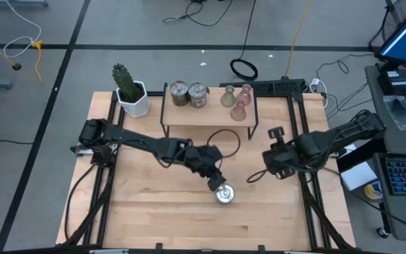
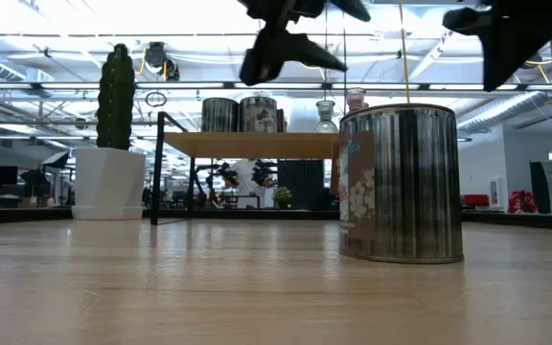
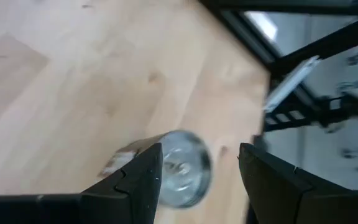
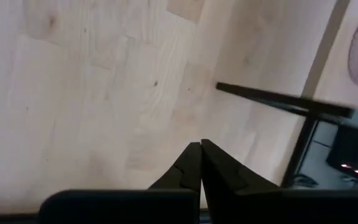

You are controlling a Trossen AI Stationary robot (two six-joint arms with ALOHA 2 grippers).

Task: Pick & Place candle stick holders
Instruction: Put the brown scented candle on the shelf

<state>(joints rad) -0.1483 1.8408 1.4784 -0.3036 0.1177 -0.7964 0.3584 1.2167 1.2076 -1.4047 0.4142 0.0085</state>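
Hovering just above a silver candle stick holder point(image 1: 224, 195) that stands alone on the desk point(image 1: 154, 226), the left gripper point(image 1: 216, 181) has its jaws partly open and empty; five more holders stand on the small shelf point(image 1: 208, 116) at the back, beside the cactus pot point(image 1: 133, 101). To grasp well, centre both jaws around the cup's rim, descend straight, and close evenly so the shiny wall does not slip or tip; the right gripper point(image 1: 270, 161) waits at the desk's right side, jaws pressed together.
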